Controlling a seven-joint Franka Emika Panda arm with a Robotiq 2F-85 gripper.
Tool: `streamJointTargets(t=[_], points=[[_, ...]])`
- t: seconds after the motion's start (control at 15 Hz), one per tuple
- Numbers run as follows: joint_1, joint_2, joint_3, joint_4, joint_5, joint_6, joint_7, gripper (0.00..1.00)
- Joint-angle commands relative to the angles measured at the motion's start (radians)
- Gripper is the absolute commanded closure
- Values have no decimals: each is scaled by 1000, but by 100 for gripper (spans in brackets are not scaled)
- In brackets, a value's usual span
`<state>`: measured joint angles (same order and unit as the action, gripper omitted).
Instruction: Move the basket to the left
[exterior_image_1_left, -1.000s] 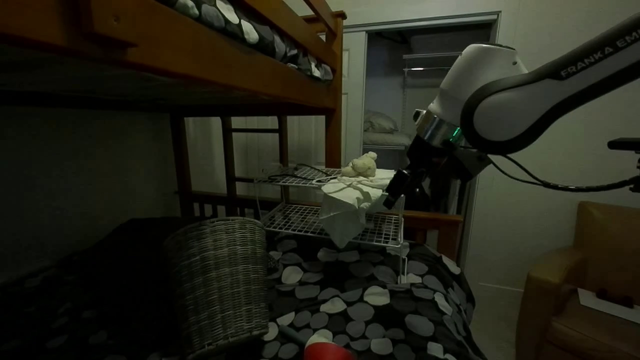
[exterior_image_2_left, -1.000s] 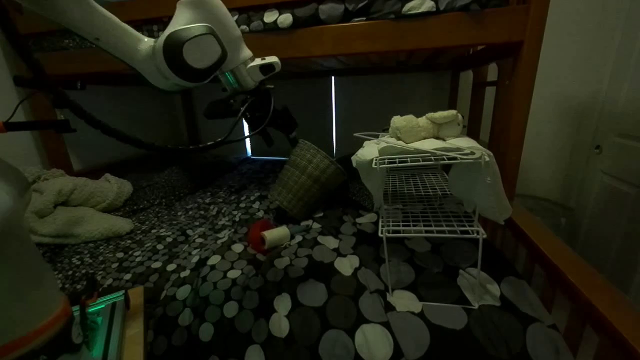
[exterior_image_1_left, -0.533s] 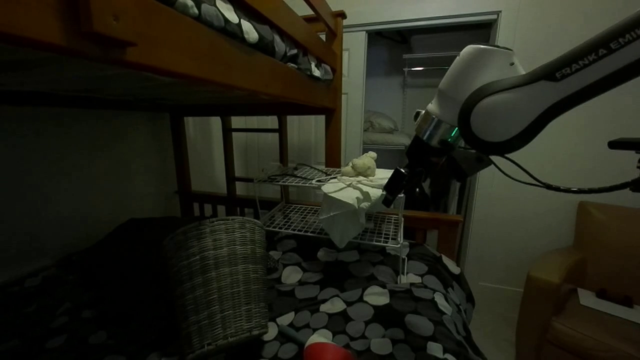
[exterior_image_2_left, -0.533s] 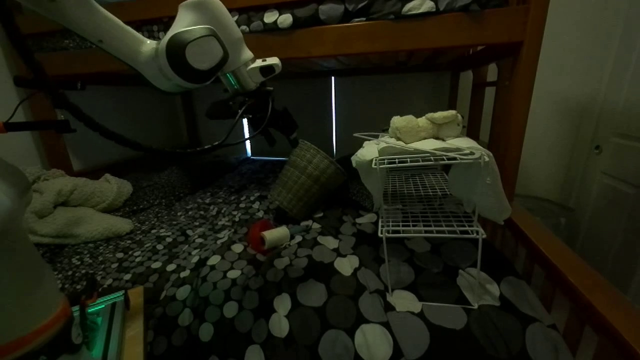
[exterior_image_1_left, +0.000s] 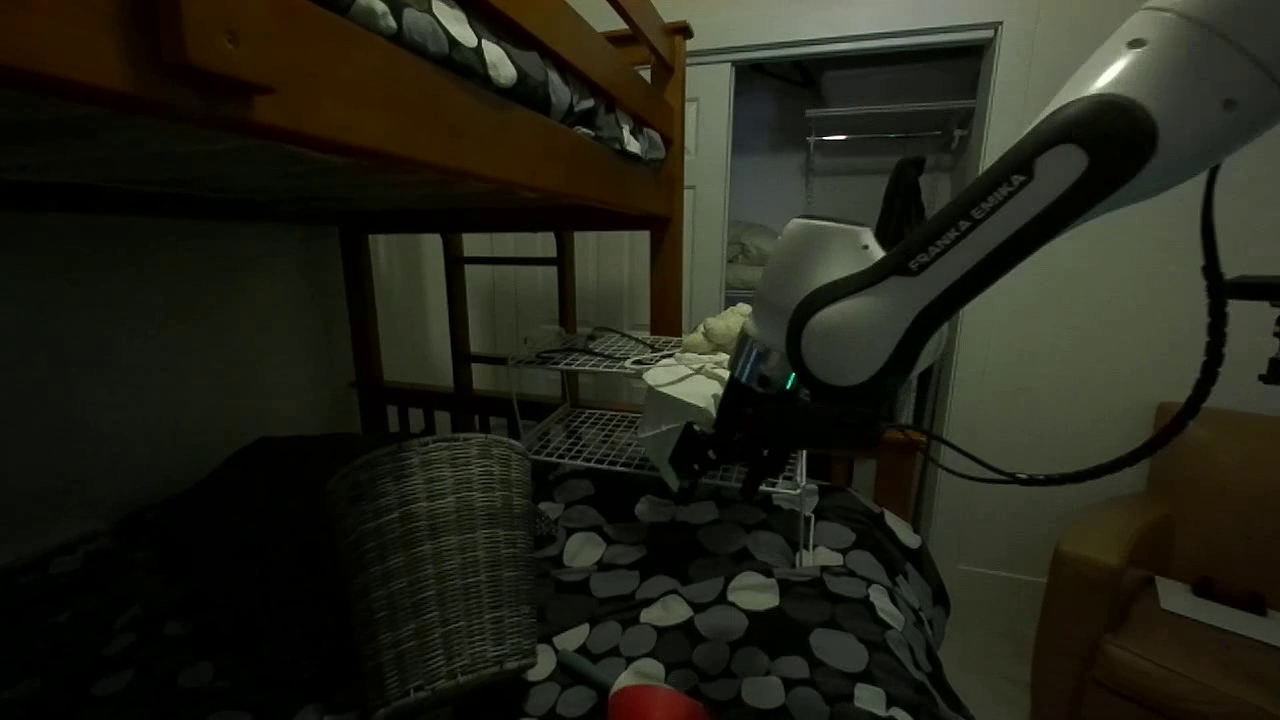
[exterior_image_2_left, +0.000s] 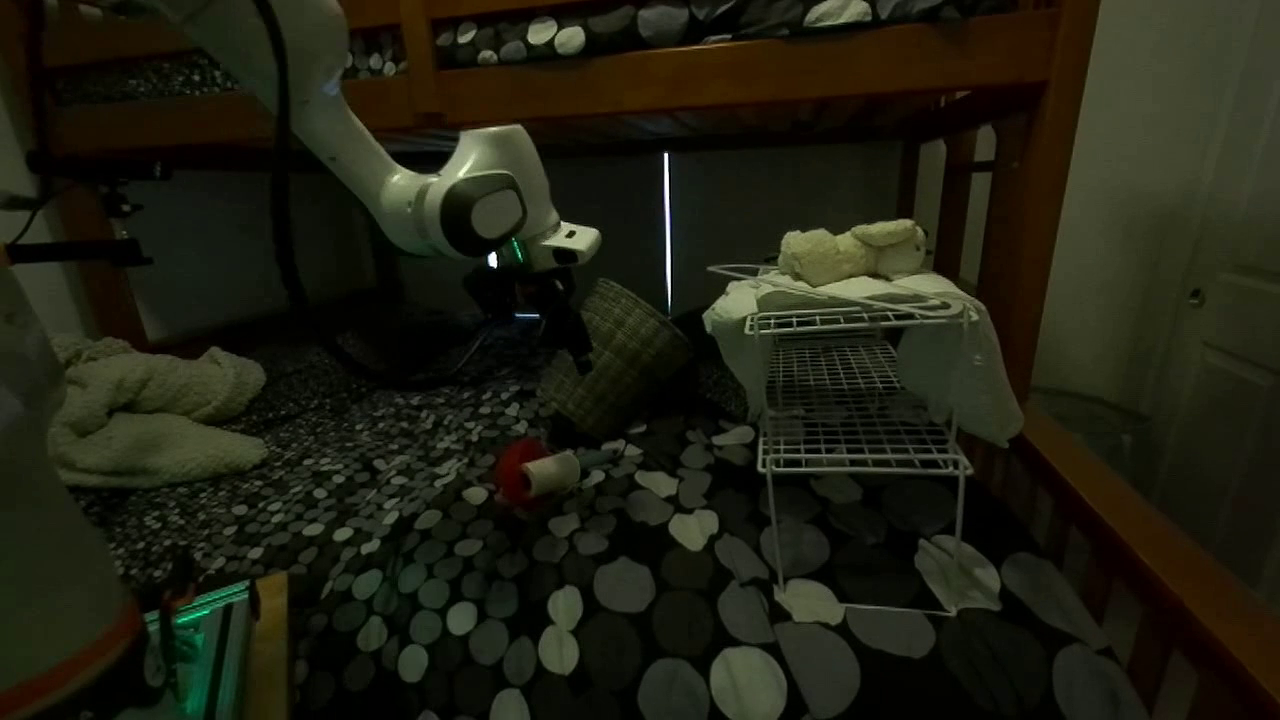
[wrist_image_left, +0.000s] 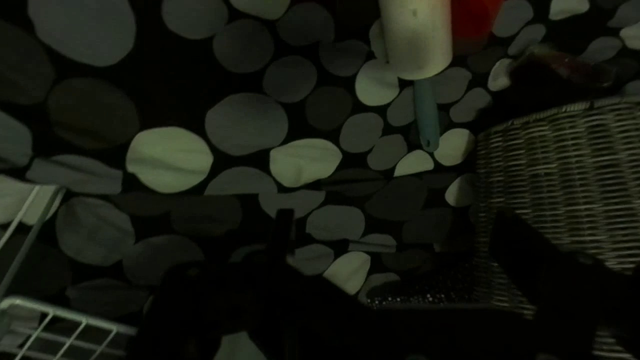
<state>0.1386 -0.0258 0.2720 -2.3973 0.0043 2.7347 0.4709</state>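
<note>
The basket (exterior_image_1_left: 440, 570), tall, round, grey-brown and woven, stands tilted on the dotted bedding; it also shows in an exterior view (exterior_image_2_left: 640, 350). In the wrist view the basket (wrist_image_left: 565, 170) fills the right side. My gripper (wrist_image_left: 394, 217) is open, its two dark fingers wide apart with nothing between them but bedding behind. The right finger overlaps the basket's wall in the wrist view; I cannot tell whether it touches. In an exterior view the gripper (exterior_image_1_left: 720, 480) is right of the basket with a gap. In an exterior view the gripper (exterior_image_2_left: 578, 355) overlaps the basket's side.
A white wire rack (exterior_image_2_left: 865, 465) with white cloth (exterior_image_2_left: 960, 370) and a cream plush toy (exterior_image_2_left: 850, 252) stands near the basket. A red and white roller (exterior_image_2_left: 550, 474) lies in front of the basket. The upper bunk rail (exterior_image_2_left: 750, 85) hangs overhead. A cream blanket (exterior_image_2_left: 150, 410) lies aside.
The arm has swung down and toward the basket: lower and further left in an exterior view, lower and slightly right in an exterior view. The basket has not moved.
</note>
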Motion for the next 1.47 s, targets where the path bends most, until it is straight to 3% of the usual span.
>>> streamJointTargets(t=[0.0, 0.2, 0.27, 0.47, 0.6, 0.8, 1.2, 1.4], points=[[40, 254, -39, 222, -60, -12, 229, 0], [101, 414, -89, 400, 19, -72, 307, 0], [97, 305, -95, 277, 6, -22, 240, 0], [120, 412, -111, 384, 30, -35, 267, 0], [170, 467, -145, 425, 48, 14, 399, 0], [184, 532, -153, 542, 117, 56, 478, 0], [167, 661, -135, 779, 260, 91, 570, 0], [88, 740, -27, 939, 387, 67, 495, 0]])
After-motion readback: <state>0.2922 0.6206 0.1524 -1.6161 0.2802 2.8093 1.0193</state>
